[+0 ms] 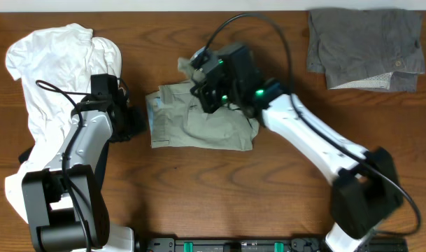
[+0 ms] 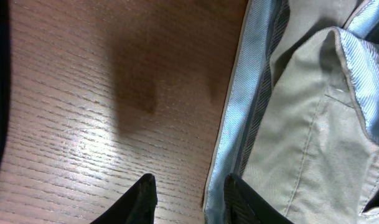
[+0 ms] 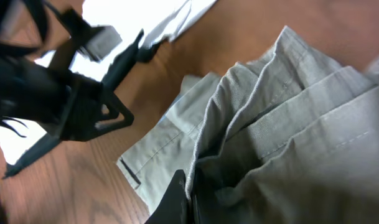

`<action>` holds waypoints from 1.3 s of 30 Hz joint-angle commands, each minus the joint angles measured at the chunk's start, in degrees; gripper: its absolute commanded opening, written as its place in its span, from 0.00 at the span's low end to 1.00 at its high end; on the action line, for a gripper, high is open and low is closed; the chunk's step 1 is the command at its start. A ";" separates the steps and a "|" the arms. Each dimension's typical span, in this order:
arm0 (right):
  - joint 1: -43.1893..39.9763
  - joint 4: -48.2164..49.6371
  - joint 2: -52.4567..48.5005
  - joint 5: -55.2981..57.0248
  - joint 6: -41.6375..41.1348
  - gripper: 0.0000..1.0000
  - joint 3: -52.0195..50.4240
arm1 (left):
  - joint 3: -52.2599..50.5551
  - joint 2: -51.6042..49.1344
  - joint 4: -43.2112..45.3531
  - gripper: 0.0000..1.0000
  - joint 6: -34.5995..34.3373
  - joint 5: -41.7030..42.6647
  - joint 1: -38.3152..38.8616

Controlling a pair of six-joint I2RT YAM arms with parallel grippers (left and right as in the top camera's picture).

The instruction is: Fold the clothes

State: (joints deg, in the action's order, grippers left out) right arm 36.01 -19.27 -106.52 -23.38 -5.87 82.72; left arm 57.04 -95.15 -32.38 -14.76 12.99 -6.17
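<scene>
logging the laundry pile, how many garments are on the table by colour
white T-shirt: 1
khaki shorts: 1
grey shorts: 1
Total: 3

White-shelled arms (image 1: 307, 133), black joints (image 1: 363, 199), looping black cables (image 1: 249, 16), green lights (image 1: 258, 92).

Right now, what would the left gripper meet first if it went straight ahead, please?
The left gripper would likely meet the wooden table top beside the khaki shorts; depth is unclear.
</scene>
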 commanded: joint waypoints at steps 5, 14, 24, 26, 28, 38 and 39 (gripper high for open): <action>4.52 4.04 -5.95 -3.04 -3.13 0.01 0.81 | 1.27 -0.33 -0.15 0.38 0.57 0.11 -0.22; 8.13 12.44 -6.40 -1.73 -6.40 0.01 0.92 | 1.27 -0.33 -0.15 0.38 0.55 0.11 -0.22; 13.49 21.64 -10.84 6.12 -11.47 0.74 0.92 | 1.27 -0.33 -0.15 0.38 0.57 0.09 -0.13; 14.01 21.46 -10.73 6.99 -11.39 0.87 0.92 | 1.27 -0.33 -0.15 0.38 0.57 0.09 -0.13; 13.73 21.44 -9.92 6.88 -11.28 0.95 0.92 | 1.27 -0.33 -0.13 0.38 0.59 0.07 -0.13; 5.64 12.81 -1.05 6.88 -11.28 0.99 0.92 | 2.62 -0.20 0.00 0.38 0.79 -0.13 -1.14; 4.63 11.21 -0.28 6.88 -11.26 0.99 0.92 | 3.37 -0.04 -0.59 0.37 0.81 -0.13 -1.44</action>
State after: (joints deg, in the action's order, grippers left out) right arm 43.18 -6.74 -110.98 -16.86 -16.60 82.78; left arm 57.63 -95.15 -32.38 -14.74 13.02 -6.79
